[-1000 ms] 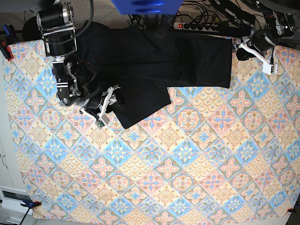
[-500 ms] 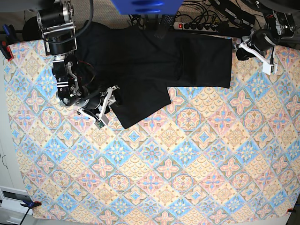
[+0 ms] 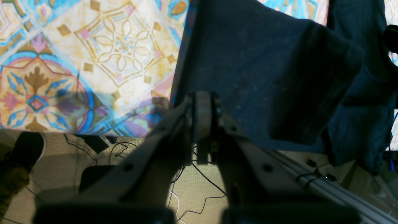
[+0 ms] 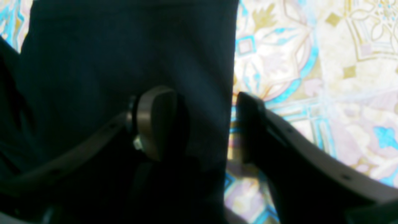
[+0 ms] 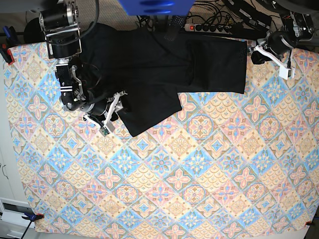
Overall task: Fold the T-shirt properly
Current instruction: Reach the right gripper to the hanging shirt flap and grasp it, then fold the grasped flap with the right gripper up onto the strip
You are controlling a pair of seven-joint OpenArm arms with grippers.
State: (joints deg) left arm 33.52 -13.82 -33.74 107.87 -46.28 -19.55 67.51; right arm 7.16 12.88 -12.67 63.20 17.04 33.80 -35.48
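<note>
Two arms: both at the far end of the counter (image 5: 164, 199), one at each side of the shirt.
Shirt: black T-shirt (image 5: 164, 64) lies along the far edge of the patterned cloth (image 5: 199, 174), part of it hanging past that edge. One flap sticks out diagonally toward the middle; the rest is a broad, roughly flat band.
Left jaws: left gripper (image 3: 202, 109) is pressed together and I see nothing between the tips. In the base view it sits at the far corner, just beside the shirt's edge, not holding it.
Right jaws: right gripper (image 4: 202, 124) is spread, one finger (image 4: 154, 121) over the black fabric, the other over bare cloth, so the shirt's edge runs between them. Not pinching yet, as far as I can tell.
Done: I'd say at most a partial fold; I can't tell the layers apart, black on black.
Left: most of it. The outline is no tidy rectangle, the diagonal flap needs bringing in, and the overhanging part needs pulling back on.
Step in hand: my read is the right arm is lined up to take that edge near the flap.
Risk: thin fabric, jaws may catch only one layer.
</note>
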